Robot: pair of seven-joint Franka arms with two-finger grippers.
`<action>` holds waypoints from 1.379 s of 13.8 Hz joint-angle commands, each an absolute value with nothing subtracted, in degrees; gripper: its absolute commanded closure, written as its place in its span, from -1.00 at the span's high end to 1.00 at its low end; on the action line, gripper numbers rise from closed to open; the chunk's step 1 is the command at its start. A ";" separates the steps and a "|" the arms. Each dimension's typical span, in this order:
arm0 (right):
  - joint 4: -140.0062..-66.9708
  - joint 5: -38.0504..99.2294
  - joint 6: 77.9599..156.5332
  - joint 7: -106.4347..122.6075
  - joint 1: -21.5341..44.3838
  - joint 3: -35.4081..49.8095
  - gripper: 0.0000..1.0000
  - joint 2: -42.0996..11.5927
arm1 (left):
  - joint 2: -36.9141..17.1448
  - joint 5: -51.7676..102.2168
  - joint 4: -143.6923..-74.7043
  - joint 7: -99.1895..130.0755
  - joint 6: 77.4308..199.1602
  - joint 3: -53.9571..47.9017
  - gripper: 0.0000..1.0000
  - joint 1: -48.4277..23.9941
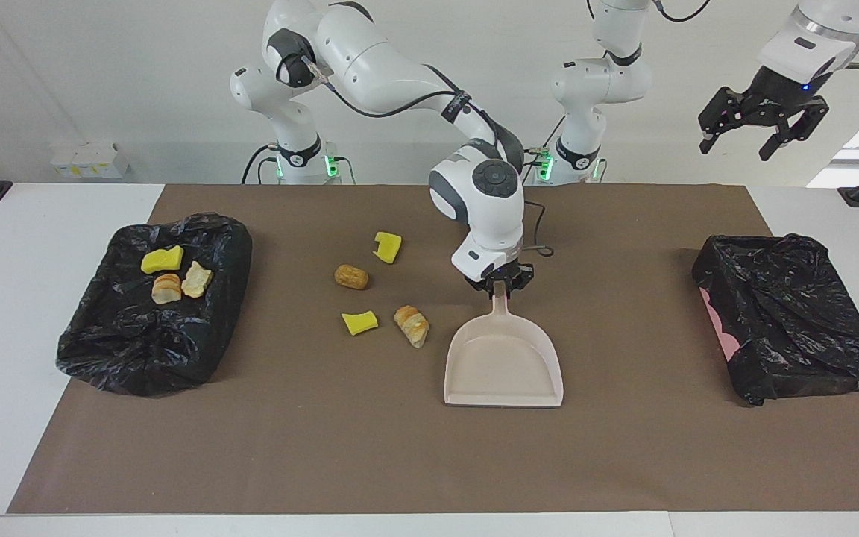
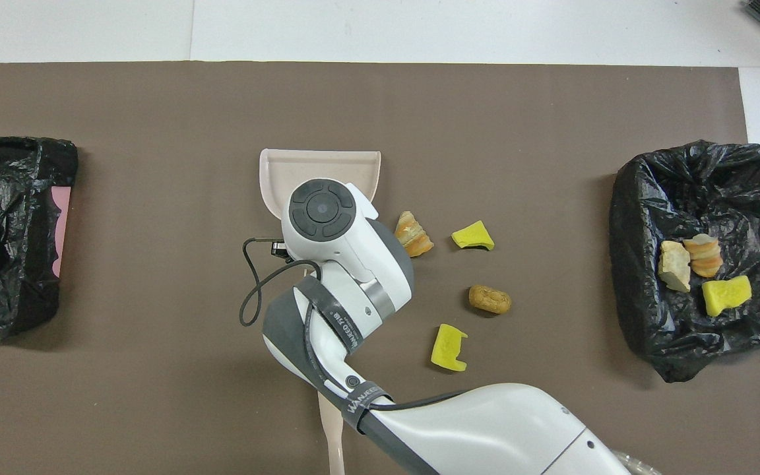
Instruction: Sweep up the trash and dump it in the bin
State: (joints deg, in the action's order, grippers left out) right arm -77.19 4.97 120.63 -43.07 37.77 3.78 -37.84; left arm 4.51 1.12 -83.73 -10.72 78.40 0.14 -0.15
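The right gripper [image 1: 501, 286] sits low at the handle of the beige dustpan [image 1: 502, 363], which lies flat on the brown mat [image 1: 623, 447] with its mouth facing away from the robots; whether its fingers are gripping the handle or have let go I cannot tell from here; the left gripper [image 1: 760, 133] waits high over the left arm's end of the worktop, its fingers spread wide and empty. Four bits of trash [image 1: 352, 277] lie loose on the mat beside the pan, toward the right arm's end: a croissant-like piece [image 1: 411, 325] nearest the pan, a yellow chunk [image 1: 359, 322], a brown lump and another yellow chunk [image 1: 388, 247] nearer the robots; three more already rest in the black-lined bin [image 1: 153, 350] at that end. The risk, as I judge it, is the pan's mouth pointing away from the scraps, so a sweep could push them along its side wall. The brush [image 2: 331, 422] lies under the right arm, only its handle showing, so reaching it looks awkward; a second lined bin [image 1: 795, 328] sits well apart at the left arm's end.
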 commanded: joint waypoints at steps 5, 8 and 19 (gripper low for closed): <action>-82.52 4.83 114.03 -42.54 37.97 3.78 1.00 -29.29 | 6.06 0.09 -85.25 -9.93 77.53 -0.44 1.00 0.18; -82.61 5.36 101.46 -39.04 37.71 4.66 1.00 -26.64 | 6.15 0.35 -85.86 -9.93 78.74 -0.79 1.00 -1.05; -116.16 17.39 113.63 -40.69 46.74 6.15 0.92 -7.84 | 2.04 0.53 -100.98 -2.74 103.95 -0.97 1.00 -16.25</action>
